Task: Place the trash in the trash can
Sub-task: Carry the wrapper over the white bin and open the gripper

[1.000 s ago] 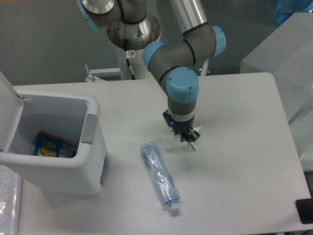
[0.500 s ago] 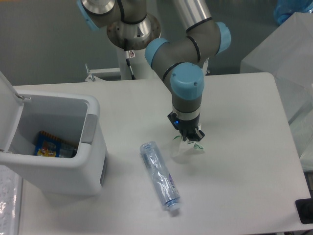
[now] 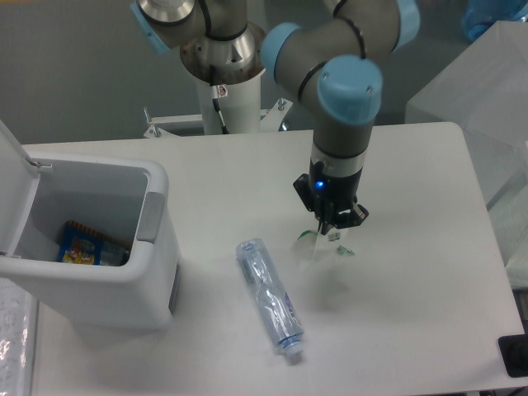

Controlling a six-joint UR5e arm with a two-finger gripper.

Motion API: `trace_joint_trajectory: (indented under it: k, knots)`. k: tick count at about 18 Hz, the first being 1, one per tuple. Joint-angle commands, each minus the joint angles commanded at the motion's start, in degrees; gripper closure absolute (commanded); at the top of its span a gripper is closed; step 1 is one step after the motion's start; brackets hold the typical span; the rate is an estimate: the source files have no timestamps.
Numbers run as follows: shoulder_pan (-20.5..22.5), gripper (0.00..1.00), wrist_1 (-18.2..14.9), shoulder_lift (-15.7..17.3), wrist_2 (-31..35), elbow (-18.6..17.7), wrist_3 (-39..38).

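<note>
My gripper is shut on the small crumpled clear wrapper with green marks, which hangs below the fingers, lifted off the white table. The crushed clear plastic bottle with a bluish label lies on the table to the lower left of the gripper, untouched. The white trash can stands at the left with its lid open; it is well apart from the gripper. A blue and orange packet lies at its bottom.
The arm's base column rises behind the table's far edge. A translucent bag-covered box stands at the far right. A dark object sits at the lower right corner.
The gripper has risen and shifted to the right, carrying the wrapper up off the table. The bottle and the trash can have not moved.
</note>
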Motion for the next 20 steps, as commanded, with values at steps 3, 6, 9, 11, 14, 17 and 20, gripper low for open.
trace_joint_trajectory:
  k: [3, 6, 9, 11, 14, 17, 20]
  knots:
    - [-0.2, 1.00, 0.5, 3.4, -6.2, -0.4, -2.5]
    - [-0.4, 1.00, 1.7, 6.1, -10.6, -0.4, -4.3]
    - [-0.7, 1.00, 4.8, 8.8, -13.6, -0.6, -8.3]
    - [-2.2, 1.00, 6.0, 10.3, -15.2, -0.5, -10.6]
    - [-5.2, 1.00, 6.2, 12.2, -15.4, -1.8, -12.5]
    - [-8.3, 1.00, 6.2, 12.8, -15.4, -2.2, -12.8]
    - [-11.9, 1.00, 6.2, 13.5, -15.4, -2.2, -12.9]
